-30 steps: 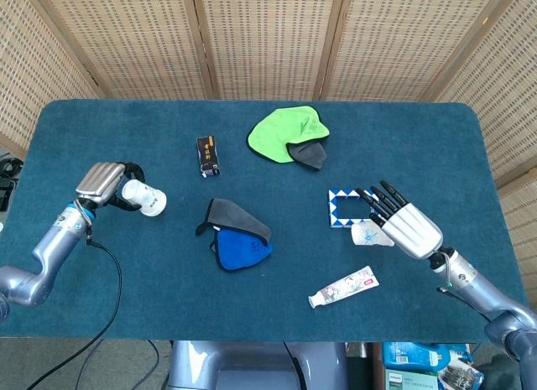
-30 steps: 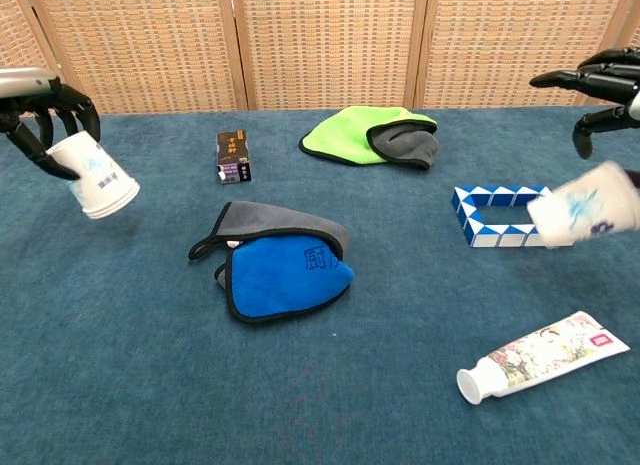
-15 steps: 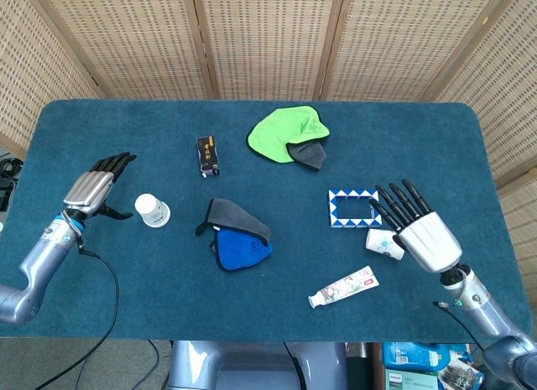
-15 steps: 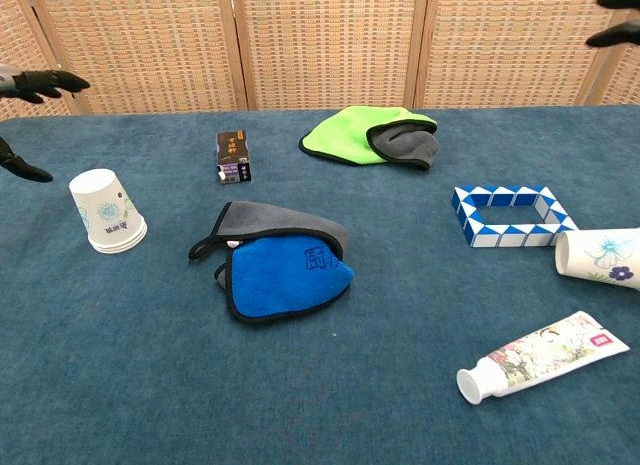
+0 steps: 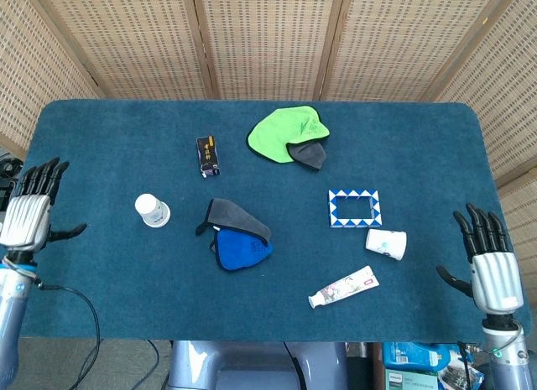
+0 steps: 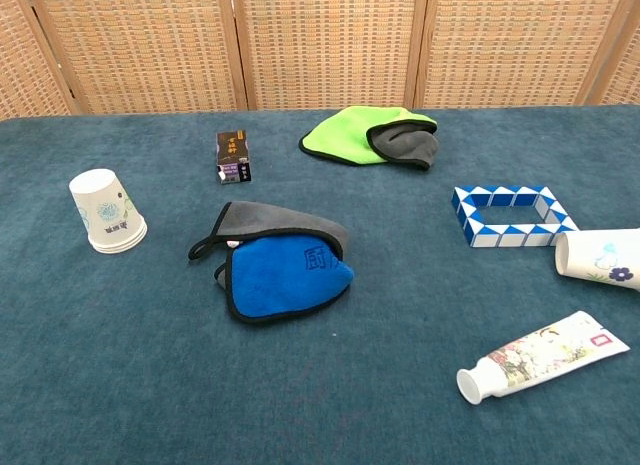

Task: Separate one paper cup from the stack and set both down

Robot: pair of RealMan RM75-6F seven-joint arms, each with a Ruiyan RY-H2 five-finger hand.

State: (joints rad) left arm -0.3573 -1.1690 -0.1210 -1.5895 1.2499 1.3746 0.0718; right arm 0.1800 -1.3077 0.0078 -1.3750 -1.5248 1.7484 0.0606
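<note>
item: paper cup stack [image 5: 152, 210] — upside down, rim on the blue table [image 5: 101, 138], left of the blue-and-grey cloth [image 5: 237, 239]. item: single paper cup [image 5: 386, 243] — on its side, right of the cloth, just below the zigzag frame [image 5: 355, 208]; may roll, hard to judge. left hand [image 5: 28, 209], right hand [image 5: 489, 261]: fingers spread, holding nothing, at the table's edges, far from the cloth. both pieces look set down — remaining care: lift clear without brushing either cup.

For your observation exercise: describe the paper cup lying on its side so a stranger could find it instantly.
Start at the blue-and-white zigzag frame on the table's right side. Just beside it, toward the toothpaste tube, lies the cup. Unlike the other cup, which stands upside down, it is tipped over.
</note>
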